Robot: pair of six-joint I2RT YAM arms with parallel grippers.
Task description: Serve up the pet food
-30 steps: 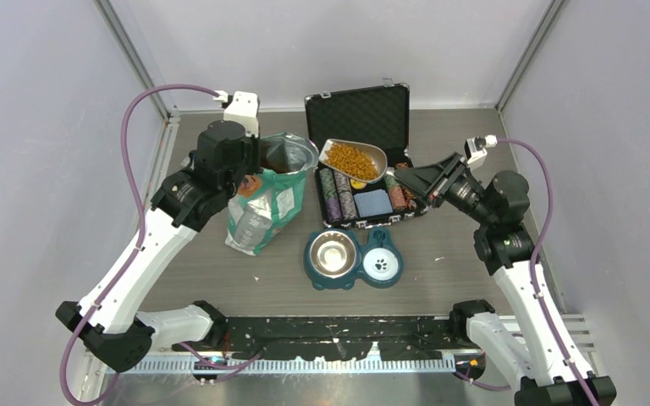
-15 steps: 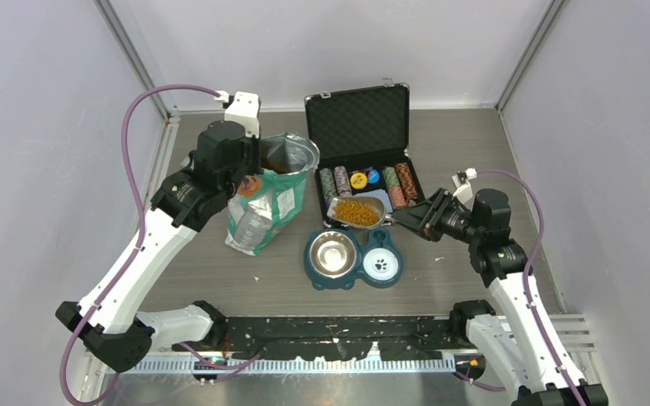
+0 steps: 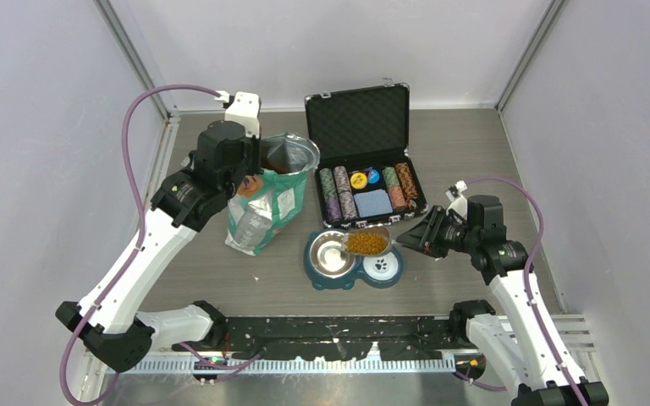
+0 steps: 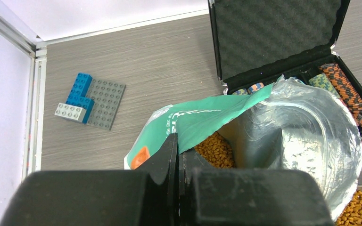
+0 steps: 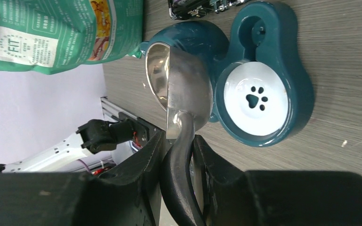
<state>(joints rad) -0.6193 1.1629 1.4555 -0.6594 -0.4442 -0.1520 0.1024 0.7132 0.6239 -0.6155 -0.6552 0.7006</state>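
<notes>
Item 1, my right gripper (image 5: pixel 176 141): clenched on the handle of the metal scoop (image 5: pixel 188 89). The scoop was loaded with pet food (image 3: pixel 367 244) and hung over the right edge of the steel bowl (image 3: pixel 328 254) in the teal double feeder (image 3: pixel 315 275).
Item 2, my left gripper (image 4: pixel 178 153): pinched tight on the rim of the open bag (image 4: pixel 195 120); more pet food lay inside it.
Item 3, paw-print bowl (image 3: pixel 380 266): white, just beside the steel bowl, same feeder.
Item 4, chip case (image 3: pixel 357 118): lid up, behind the feeder.
</notes>
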